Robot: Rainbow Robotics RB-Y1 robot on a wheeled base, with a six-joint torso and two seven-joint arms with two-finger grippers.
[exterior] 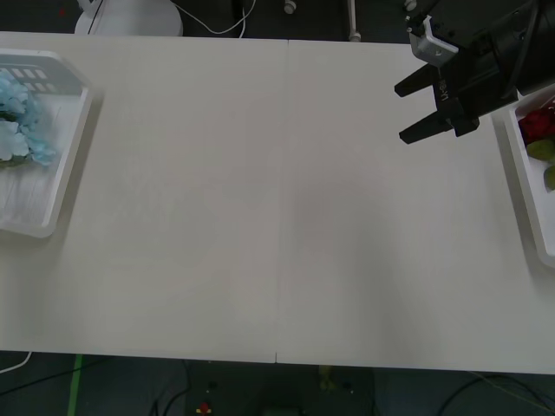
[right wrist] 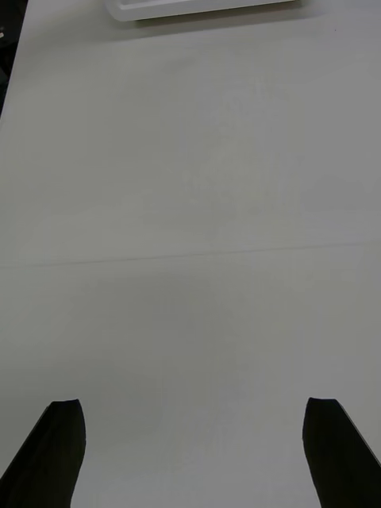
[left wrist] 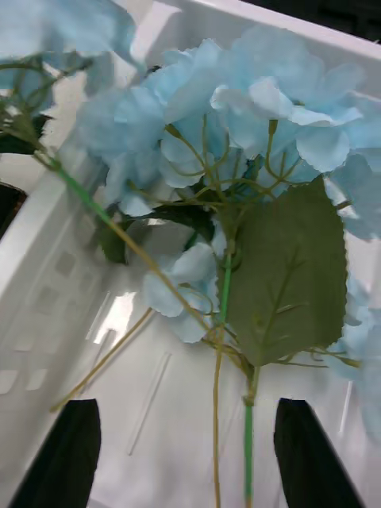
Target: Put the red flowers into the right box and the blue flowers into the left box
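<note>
1. Front view: the pale blue fluffy flowers (exterior: pixel 19 121) lie in the slotted white plastic left box (exterior: pixel 61 173) at the counter's (exterior: pixel 277 217) left edge; the deep-red flowers (exterior: pixel 538 121) lie in the white right box (exterior: pixel 520 165). The right pincer (exterior: pixel 418 108) hovers open beside that box.
2. Right wrist view: black fingers (right wrist: pixel 55 452) spread wide over bare counter.
3. Left wrist view: the left pincer (left wrist: pixel 186 452) is open over the blue sprays — sorting looks finished; next, the left pincer moves in over the left box and the right arm stays still.

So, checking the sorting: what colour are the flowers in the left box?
Pale sky blue, with green leaves; the blue flowers show best in the left wrist view.
</note>
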